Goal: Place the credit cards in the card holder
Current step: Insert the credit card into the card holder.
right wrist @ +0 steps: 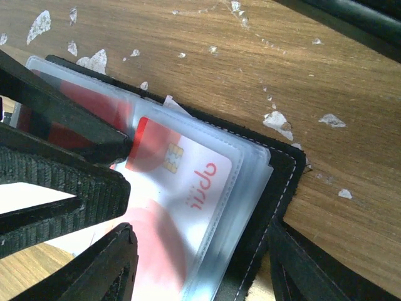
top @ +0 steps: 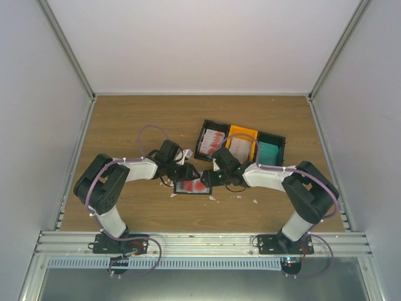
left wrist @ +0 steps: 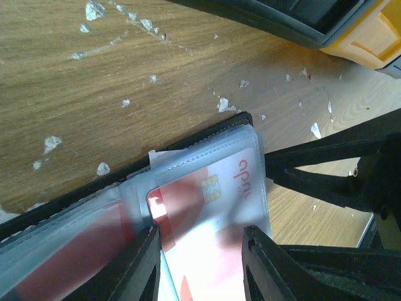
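Note:
The card holder [top: 188,186] lies open on the wooden table between both grippers, its clear sleeves facing up. A red-and-white credit card [left wrist: 219,188] with a gold chip sits partly inside the top sleeve of the right page [right wrist: 188,182]. My left gripper [left wrist: 200,235] is open; one finger lies along the card's left edge and the other over its face. My right gripper [right wrist: 200,235] is open and straddles that page, one finger over the card, the other at the black cover's outer edge [right wrist: 276,169]. More credit cards [top: 212,142] lie in trays behind.
Three joined trays stand at the back: a black one [top: 202,135] with red-and-white cards, an orange one [top: 243,129] with whitish cards, a black one [top: 283,145] with teal cards. White scraps [top: 255,201] dot the wood. Grey walls enclose the table.

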Motion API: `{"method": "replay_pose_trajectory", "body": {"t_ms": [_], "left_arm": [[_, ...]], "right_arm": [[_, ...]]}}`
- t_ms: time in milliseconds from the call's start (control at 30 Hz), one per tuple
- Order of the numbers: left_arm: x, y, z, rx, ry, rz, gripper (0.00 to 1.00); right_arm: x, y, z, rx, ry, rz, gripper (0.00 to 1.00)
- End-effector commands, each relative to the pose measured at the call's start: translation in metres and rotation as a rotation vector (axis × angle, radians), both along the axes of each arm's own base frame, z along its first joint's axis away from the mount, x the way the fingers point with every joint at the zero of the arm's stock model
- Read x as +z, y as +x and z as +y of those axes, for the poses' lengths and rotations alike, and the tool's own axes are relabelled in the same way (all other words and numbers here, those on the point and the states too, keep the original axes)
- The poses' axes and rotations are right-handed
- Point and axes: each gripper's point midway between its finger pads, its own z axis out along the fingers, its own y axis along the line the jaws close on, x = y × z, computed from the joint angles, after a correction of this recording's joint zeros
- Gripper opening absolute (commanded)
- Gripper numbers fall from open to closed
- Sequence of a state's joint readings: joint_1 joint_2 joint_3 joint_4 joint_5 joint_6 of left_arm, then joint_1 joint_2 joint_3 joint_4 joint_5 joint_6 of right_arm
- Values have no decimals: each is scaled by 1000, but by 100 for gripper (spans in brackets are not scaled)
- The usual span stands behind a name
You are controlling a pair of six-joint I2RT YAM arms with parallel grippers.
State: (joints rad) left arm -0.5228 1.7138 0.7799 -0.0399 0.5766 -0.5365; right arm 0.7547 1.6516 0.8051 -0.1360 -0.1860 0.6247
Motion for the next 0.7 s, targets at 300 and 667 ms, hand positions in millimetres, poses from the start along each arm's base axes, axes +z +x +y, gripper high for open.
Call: {"method": "replay_pose_trajectory", "body": {"t_ms": [300, 667], "left_arm": [[53, -3, 13, 27, -5, -172, 50], [78, 4, 57, 238, 80, -348, 82]], "right_arm": [[30, 11, -28, -110, -27, -111, 58], [88, 14, -67, -283, -55, -206, 65]]}}
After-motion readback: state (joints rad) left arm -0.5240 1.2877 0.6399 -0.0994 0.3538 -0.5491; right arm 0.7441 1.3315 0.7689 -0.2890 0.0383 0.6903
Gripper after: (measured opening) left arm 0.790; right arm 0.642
